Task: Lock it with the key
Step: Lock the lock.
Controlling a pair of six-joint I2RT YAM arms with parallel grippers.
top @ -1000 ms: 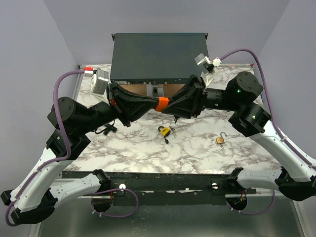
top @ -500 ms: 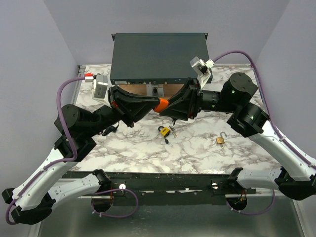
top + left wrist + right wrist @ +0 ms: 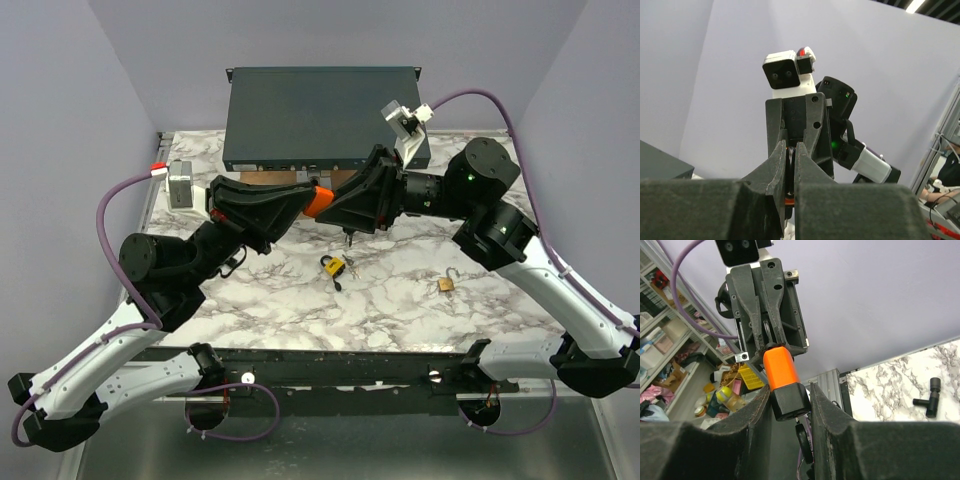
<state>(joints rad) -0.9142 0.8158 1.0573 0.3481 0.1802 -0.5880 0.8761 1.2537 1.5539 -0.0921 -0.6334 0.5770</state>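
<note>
An orange padlock with its key (image 3: pixel 318 203) in it hangs in the air in front of the dark box, held from both sides. Its bright orange piece (image 3: pixel 780 365) ends in a black block. My right gripper (image 3: pixel 790 388) is shut on that block. A thin metal loop (image 3: pixel 768 332) rises from the orange top into my left gripper (image 3: pixel 791 145), whose jaws are shut on it. A dark key (image 3: pixel 802 437) dangles under the black block; it is seen from above as a dark key (image 3: pixel 347 238). In the top view the left gripper (image 3: pixel 306 196) and right gripper (image 3: pixel 328 207) meet tip to tip.
A yellow padlock (image 3: pixel 331 265) with small keys lies on the marble table (image 3: pixel 400 310) below the grippers. A brass padlock (image 3: pixel 447 285) with its shackle open lies to the right. A dark box (image 3: pixel 320 115) stands at the back. A black T-shaped part (image 3: pixel 929 397) lies on the table.
Both grippers, still joined on the orange piece, have shifted a little left and toward the box. The left arm's elbow has swung down and a little rightward.
</note>
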